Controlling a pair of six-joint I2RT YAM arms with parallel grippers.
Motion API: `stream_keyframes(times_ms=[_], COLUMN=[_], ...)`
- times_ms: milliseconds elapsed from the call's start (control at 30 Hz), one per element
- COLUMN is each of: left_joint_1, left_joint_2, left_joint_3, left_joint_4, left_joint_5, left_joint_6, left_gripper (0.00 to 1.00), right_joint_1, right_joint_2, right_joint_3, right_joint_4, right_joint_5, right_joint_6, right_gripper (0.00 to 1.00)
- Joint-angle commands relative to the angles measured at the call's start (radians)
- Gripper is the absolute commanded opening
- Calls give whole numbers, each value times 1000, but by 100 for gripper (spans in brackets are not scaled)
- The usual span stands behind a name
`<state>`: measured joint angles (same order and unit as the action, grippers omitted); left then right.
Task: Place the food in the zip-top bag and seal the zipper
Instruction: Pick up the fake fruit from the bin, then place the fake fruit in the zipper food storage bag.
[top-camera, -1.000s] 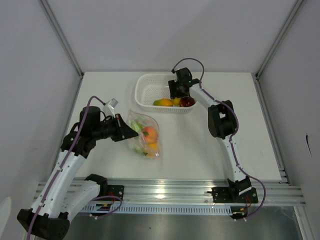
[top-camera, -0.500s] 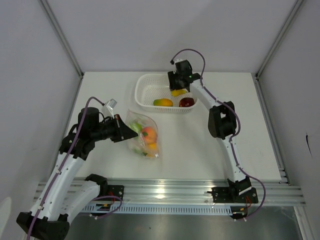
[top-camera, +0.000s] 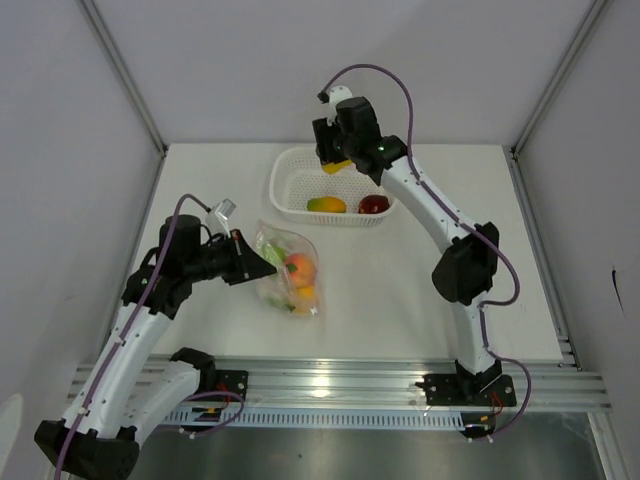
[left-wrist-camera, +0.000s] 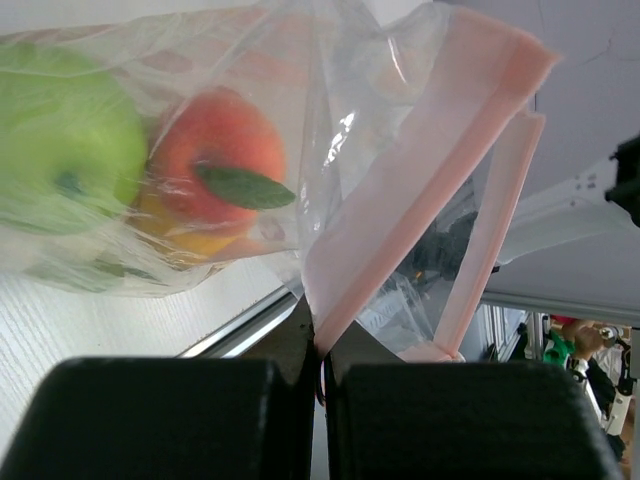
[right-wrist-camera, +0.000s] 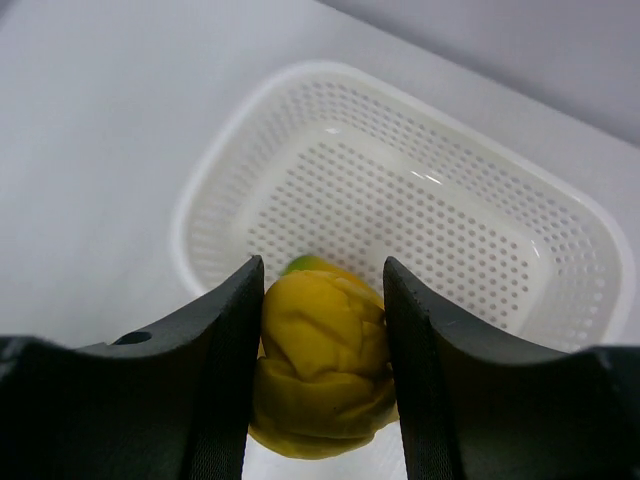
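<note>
The clear zip-top bag (top-camera: 288, 268) lies on the table left of centre. Inside it are a green apple (left-wrist-camera: 60, 150), a peach (left-wrist-camera: 220, 165) and some yellow food. My left gripper (top-camera: 264, 261) is shut on the bag's pink zipper strip (left-wrist-camera: 420, 190) at its near end, holding the mouth up. My right gripper (top-camera: 335, 160) hangs above the white basket (top-camera: 285, 185), shut on a lumpy yellow citrus (right-wrist-camera: 322, 370) held between its fingers (right-wrist-camera: 225, 340). A mango (top-camera: 326, 205) and a dark red apple (top-camera: 374, 204) lie in the basket.
The perforated basket (right-wrist-camera: 215, 190) stands at the back of the table, directly below my right gripper. Grey walls enclose the table on the left, back and right. An aluminium rail (top-camera: 330, 385) runs along the near edge.
My right gripper has closed on the yellow citrus and lifted it out of the basket, up and to the left. The left arm and the bag have stayed put.
</note>
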<state>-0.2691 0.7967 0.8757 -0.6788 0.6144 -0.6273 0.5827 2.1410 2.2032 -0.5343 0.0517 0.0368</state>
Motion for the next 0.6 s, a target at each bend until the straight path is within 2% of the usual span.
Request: stream_keyframes(times_ms=[0, 133, 267, 333, 433, 567], left_joint_1=[-2, -2, -2, -2, -2, -2], left_joint_2=[13, 32, 44, 47, 47, 41], left_joint_3=[34, 49, 55, 60, 71, 77], left_joint_4=[28, 36, 50, 53, 51, 48], left_joint_5=[16, 21, 28, 30, 31, 25], left_joint_6=[6, 8, 3, 3, 1, 5], left_gripper=[0, 1, 0, 1, 1, 0], right_joint_1=[106, 232, 380, 454, 520, 565], right_joint_2=[-177, -321, -444, -487, -561, -627], right_joint_3=[-36, -89, -241, -302, -449, -557], right_joint_4=[50, 49, 115, 169, 243, 302], right_joint_5=[65, 111, 146, 148, 116, 74], right_joint_6=[-32, -32, -23, 32, 113, 189], right_gripper=[11, 11, 12, 13, 13, 13])
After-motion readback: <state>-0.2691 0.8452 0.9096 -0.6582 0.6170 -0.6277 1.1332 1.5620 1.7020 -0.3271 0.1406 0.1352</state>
